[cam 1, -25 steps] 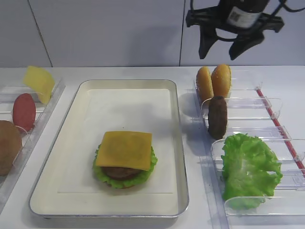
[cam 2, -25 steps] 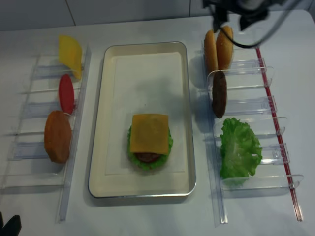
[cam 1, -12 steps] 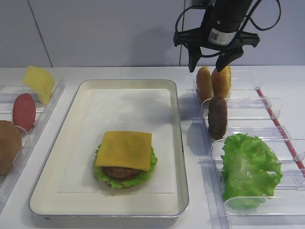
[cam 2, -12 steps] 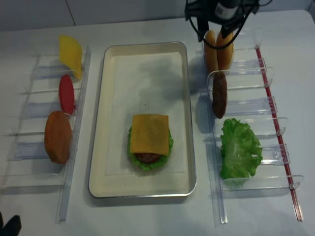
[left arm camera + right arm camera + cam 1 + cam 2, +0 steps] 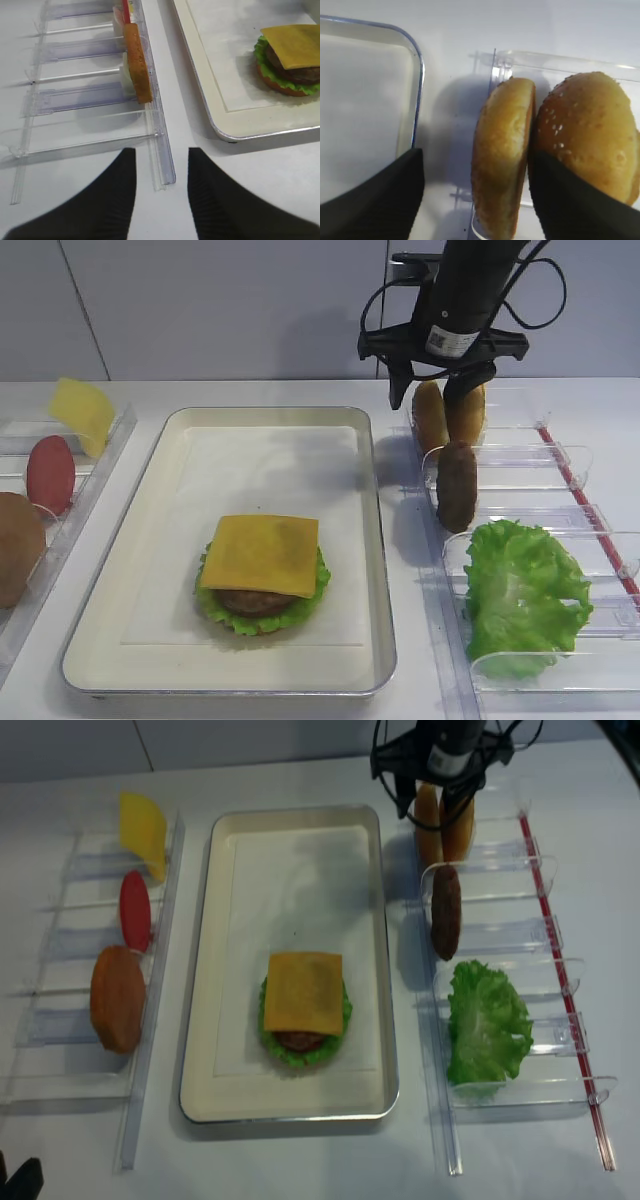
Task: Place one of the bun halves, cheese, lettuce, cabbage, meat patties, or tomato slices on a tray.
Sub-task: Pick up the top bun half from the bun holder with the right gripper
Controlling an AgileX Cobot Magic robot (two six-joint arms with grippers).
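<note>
Two bun halves stand on edge in the back right rack: a plain one (image 5: 430,415) (image 5: 502,150) and a sesame-specked domed one (image 5: 467,410) (image 5: 590,135). My right gripper (image 5: 425,390) (image 5: 476,155) is open and straddles the plain half, its right finger between the two halves and its left finger well clear. The silver tray (image 5: 150,540) holds a stack topped by cheese (image 5: 262,553) over patty, lettuce and bun. My left gripper (image 5: 161,170) hangs open over the table by the left rack's end.
The right rack (image 5: 560,455) also holds a meat patty (image 5: 457,485) and lettuce (image 5: 525,595). The left rack (image 5: 100,460) holds cheese (image 5: 83,413), a tomato slice (image 5: 50,473) and a bun half (image 5: 18,545). A wall runs close behind.
My right gripper has come down and slightly left, from above the back right rack to around the plain bun half. Its jaws stayed wide. Nothing else moved.
</note>
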